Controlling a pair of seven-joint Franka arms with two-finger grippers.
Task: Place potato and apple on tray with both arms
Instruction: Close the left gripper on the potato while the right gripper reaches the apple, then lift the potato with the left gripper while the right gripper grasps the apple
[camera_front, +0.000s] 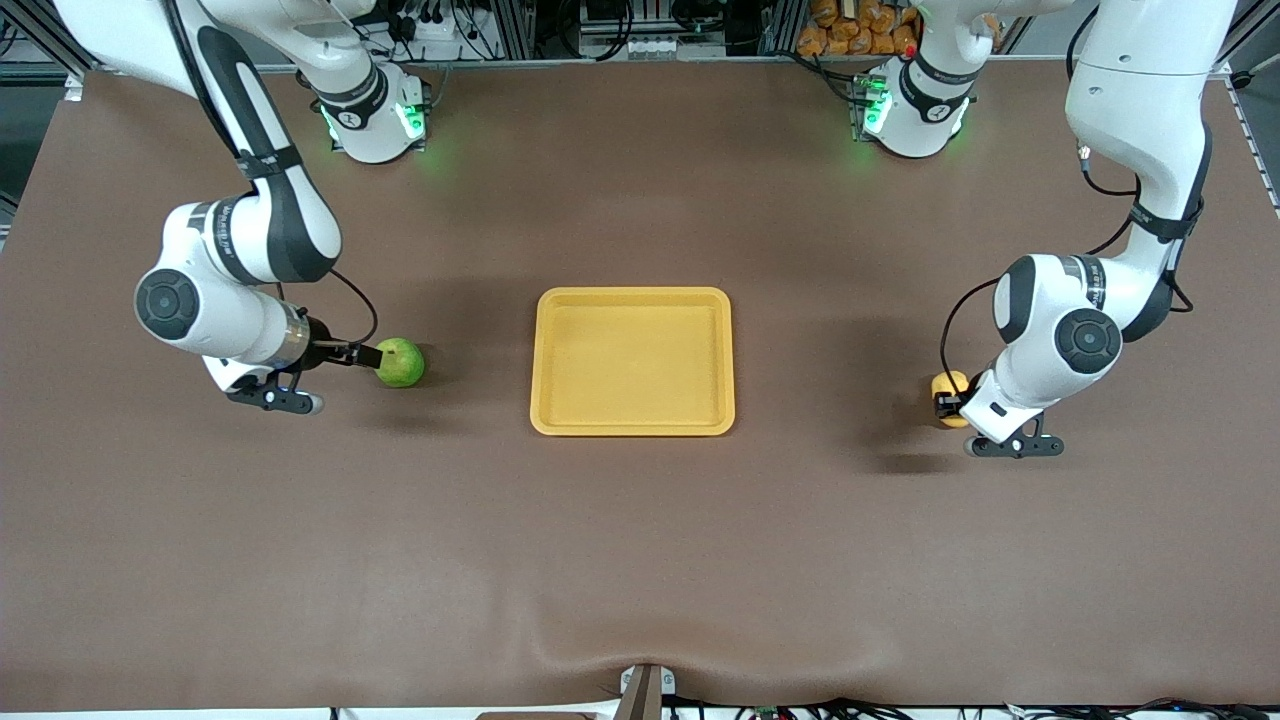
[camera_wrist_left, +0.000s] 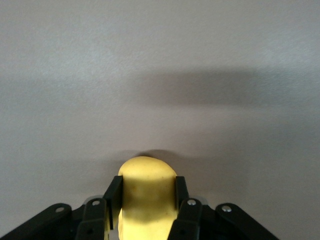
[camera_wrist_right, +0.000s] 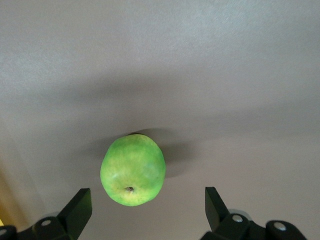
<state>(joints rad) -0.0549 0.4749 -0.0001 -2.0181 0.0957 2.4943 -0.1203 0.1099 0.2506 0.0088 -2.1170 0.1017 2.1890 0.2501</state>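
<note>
The green apple (camera_front: 400, 362) lies on the brown table toward the right arm's end, beside the empty yellow-orange tray (camera_front: 633, 294) in the middle. My right gripper (camera_front: 370, 356) is still well above the table, to the apple's side. In the right wrist view it (camera_wrist_right: 147, 197) is wide open, and the apple (camera_wrist_right: 132, 170) lies well below its fingertips, closer to one finger, touching neither. The potato (camera_front: 948, 385) is toward the left arm's end. My left gripper (camera_front: 945, 403) is shut on it. In the left wrist view both fingers (camera_wrist_left: 114, 192) press the potato's (camera_wrist_left: 147, 190) sides.
Both arm bases (camera_front: 375, 110) stand along the table's edge farthest from the front camera. Bare brown table lies between each item and the tray. A bracket (camera_front: 645, 690) sits at the table edge nearest the front camera.
</note>
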